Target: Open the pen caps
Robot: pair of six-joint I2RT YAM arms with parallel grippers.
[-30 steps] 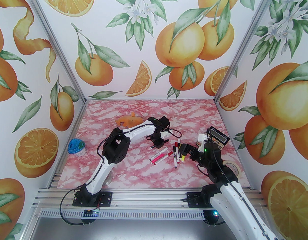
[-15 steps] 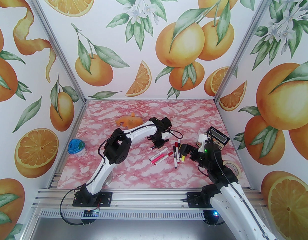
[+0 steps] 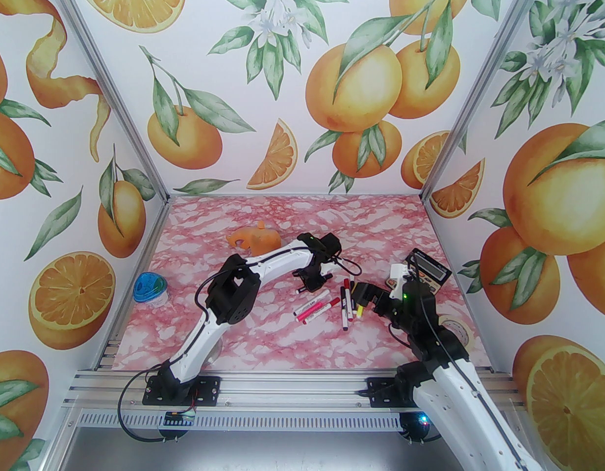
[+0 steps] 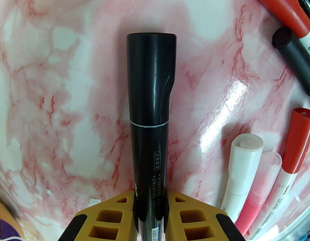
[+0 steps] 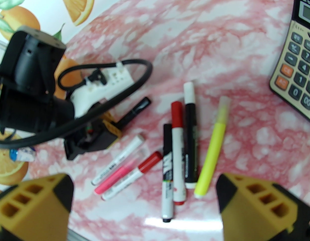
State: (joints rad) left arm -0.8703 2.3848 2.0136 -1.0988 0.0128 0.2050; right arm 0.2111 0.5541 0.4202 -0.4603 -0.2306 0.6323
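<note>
Glossy pink-and-white marbled tabletop [image 3: 283, 341], boxed in by walls [image 3: 302, 91] printed with oranges and leaves; the left gripper [image 4: 150, 209] is clamped on the barrel of the black pen [image 4: 149, 144], whose black cap [image 4: 151, 71] is on and juts ahead of the fingers; the pen's rear end is cut off behind them; the right gripper [image 5: 145, 197] stands wide apart above the other pens [image 5: 178, 147], which lie just ahead of it; a calculator [image 5: 293, 66] to its right is cropped by the frame.
</note>
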